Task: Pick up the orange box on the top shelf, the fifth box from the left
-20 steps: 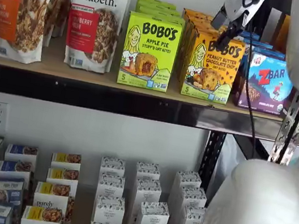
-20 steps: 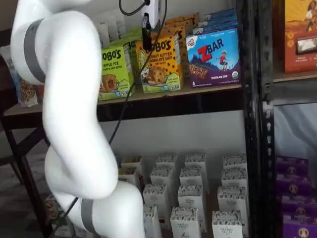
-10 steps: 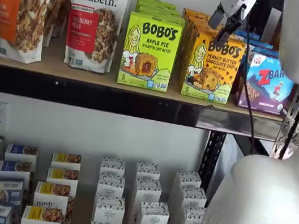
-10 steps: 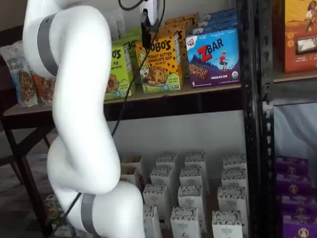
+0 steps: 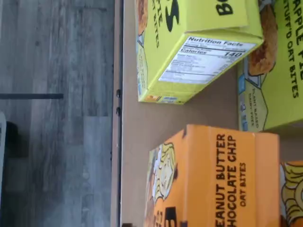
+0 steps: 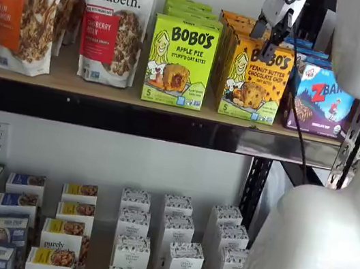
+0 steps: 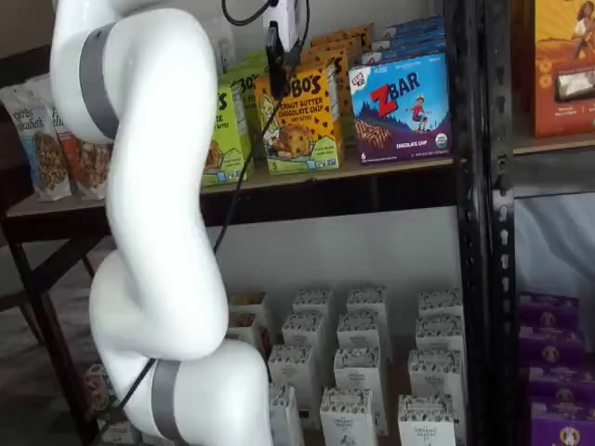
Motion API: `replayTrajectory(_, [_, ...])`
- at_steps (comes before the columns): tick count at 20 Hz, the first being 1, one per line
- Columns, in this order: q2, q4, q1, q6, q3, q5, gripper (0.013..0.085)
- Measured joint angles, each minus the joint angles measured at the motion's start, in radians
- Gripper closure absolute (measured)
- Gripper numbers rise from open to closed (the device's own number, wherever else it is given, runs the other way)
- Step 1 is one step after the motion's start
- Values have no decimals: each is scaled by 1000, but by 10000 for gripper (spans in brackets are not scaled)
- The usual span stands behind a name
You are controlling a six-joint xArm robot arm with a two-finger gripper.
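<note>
Gripper [image 6: 265, 42] hangs from upper edge in both shelf views, white body above, black fingers [image 6: 270, 47] pointing down in front of orange box [image 6: 256, 79]. Fingertips sit over box's upper front, near the "BOBO'S" lettering. Finger spread: can't tell; in one shelf view fingers [image 7: 276, 67] read as a single dark bar w/ no visible gap, nothing seen held. Black cable runs down beside gripper.

Orange box stands upright on top shelf [image 6: 105, 87], front row, more orange boxes stacked behind it. Green box [image 6: 180, 61] just beside it at 9 o'clock, small gap between. ZBar box [image 6: 321, 97] close at 3 o'clock, partly hidden by white arm [image 6: 330, 229]. Granola bags [image 6: 113, 20] further toward 9 o'clock, well apart from orange box.

Wrist view, pic turned on its side: orange box [image 5: 222, 175] top face shows w/ "PEANUT BUTTER CHOCOLATE CHIP OAT BITES" text; green box [image 5: 194, 47] beside it w/ Nutrition Facts panel visible; bare tan shelf board [image 5: 137, 127] between the two; grey floor beyond shelf edge. Fingers not seen there.

Lower level: rows of small white boxes [image 6: 172, 240], upright, under the top shelf. Purple boxes [image 7: 553, 362] at 4 o'clock in one shelf view.
</note>
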Motion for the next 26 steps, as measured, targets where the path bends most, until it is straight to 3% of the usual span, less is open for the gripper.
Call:
replayTrajectory(8, [13, -34, 31, 20, 11, 9, 130])
replayTrajectory(15, [19, -90, 68, 45, 30, 4, 130])
replayTrajectory(26, [25, -103, 85, 59, 39, 4, 130])
